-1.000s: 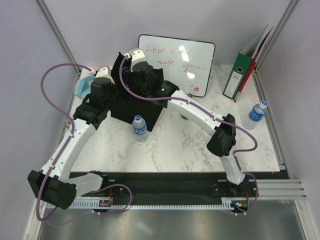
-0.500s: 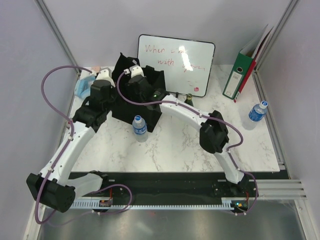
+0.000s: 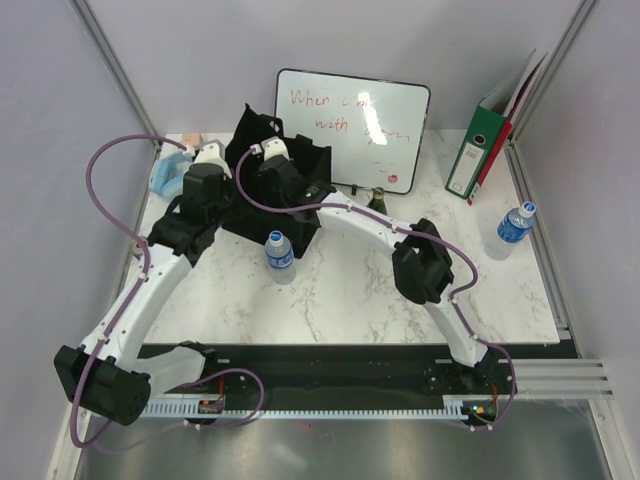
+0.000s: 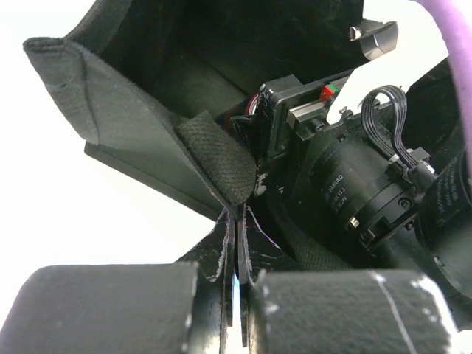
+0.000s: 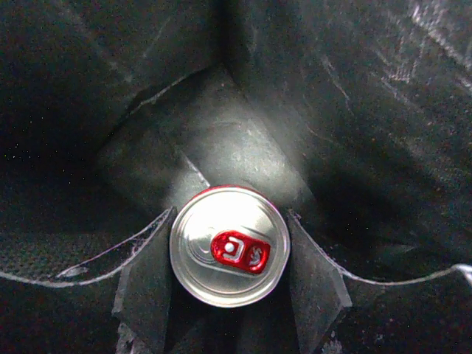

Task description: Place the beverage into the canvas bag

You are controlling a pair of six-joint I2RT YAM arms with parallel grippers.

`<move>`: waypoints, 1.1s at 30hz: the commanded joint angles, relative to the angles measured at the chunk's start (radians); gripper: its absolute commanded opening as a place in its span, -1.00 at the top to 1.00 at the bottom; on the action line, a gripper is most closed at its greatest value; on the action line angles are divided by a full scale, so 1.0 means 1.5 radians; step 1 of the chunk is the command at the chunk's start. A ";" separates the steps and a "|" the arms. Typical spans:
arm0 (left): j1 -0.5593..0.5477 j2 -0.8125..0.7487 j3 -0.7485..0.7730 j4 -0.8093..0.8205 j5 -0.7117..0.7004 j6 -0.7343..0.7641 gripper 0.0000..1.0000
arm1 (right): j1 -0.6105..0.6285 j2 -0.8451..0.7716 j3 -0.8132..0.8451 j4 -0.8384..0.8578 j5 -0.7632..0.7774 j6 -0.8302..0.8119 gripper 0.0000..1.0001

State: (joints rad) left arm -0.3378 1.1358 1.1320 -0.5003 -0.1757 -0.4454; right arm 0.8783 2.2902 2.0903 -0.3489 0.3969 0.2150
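Note:
The black canvas bag [image 3: 258, 225] stands open at the back left of the table. My right gripper [image 3: 272, 168] reaches down into its mouth. In the right wrist view it [image 5: 230, 254] is shut on a red can with a silver top [image 5: 230, 245], one finger [image 5: 151, 284] on each side, low over the bag's dark floor [image 5: 243, 147]. I cannot tell whether the can rests on the floor. My left gripper [image 4: 237, 221] is shut on the bag's fabric rim [image 4: 221, 158] and holds the bag's left side [image 4: 133, 125]; it also shows from above [image 3: 232, 172].
A clear water bottle [image 3: 280, 250] stands just in front of the bag. A green glass bottle [image 3: 378, 198] stands by the whiteboard [image 3: 352, 125]. A second water bottle [image 3: 514, 222] and a green binder [image 3: 480, 150] are at the right. A blue item [image 3: 170, 172] lies left of the bag.
My right arm has pushed further down into the bag with the can, its elbow swinging left. My left gripper has stayed on the bag's rim.

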 commanded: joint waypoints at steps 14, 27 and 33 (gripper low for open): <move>0.002 -0.025 -0.028 -0.006 0.019 -0.018 0.95 | -0.019 0.069 0.001 0.037 0.010 0.027 0.25; 0.002 -0.030 -0.028 -0.008 0.018 -0.018 0.95 | -0.022 0.030 0.016 0.028 -0.010 0.027 0.01; 0.002 -0.022 -0.021 -0.008 0.017 -0.015 0.95 | -0.023 -0.015 0.021 0.022 -0.008 0.019 -0.28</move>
State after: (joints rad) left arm -0.3347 1.1191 1.0893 -0.5049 -0.1722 -0.4541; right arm 0.8654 2.3444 2.0926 -0.3176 0.3805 0.2401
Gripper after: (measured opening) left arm 0.034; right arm 0.629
